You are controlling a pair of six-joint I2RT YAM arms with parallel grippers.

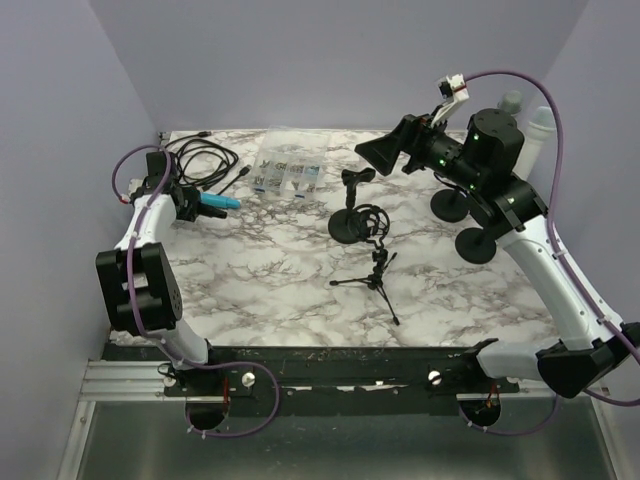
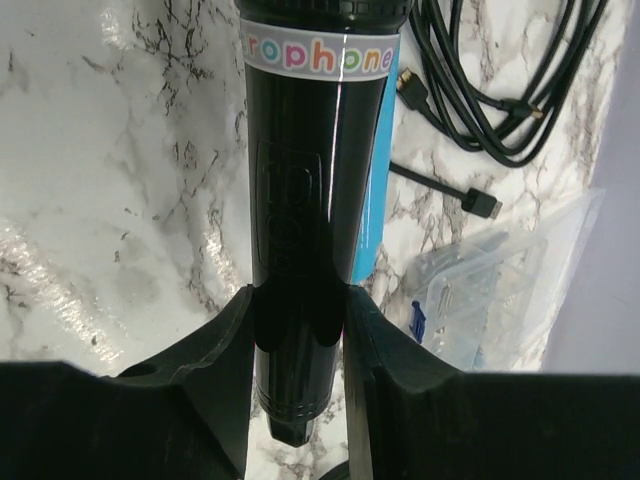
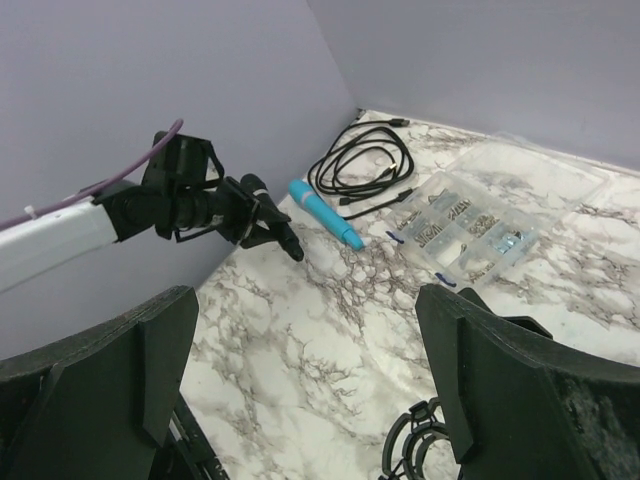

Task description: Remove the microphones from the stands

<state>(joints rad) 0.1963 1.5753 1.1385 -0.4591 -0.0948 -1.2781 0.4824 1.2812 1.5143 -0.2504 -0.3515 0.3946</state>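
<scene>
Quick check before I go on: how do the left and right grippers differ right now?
The left gripper is shut on the microphone; the right gripper is open and holds nothing. The left gripper sits at the far left of the table, beside the cables; the right gripper is raised over the table just right of the middle, aimed toward the left. Both are black and two-fingered.

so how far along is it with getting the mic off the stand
Done: the microphone is out of the stand, whose mount sits empty. In hand: the left claw grips it, off to the left. Left: set it down and let go. The right claw is open, idle.
</scene>
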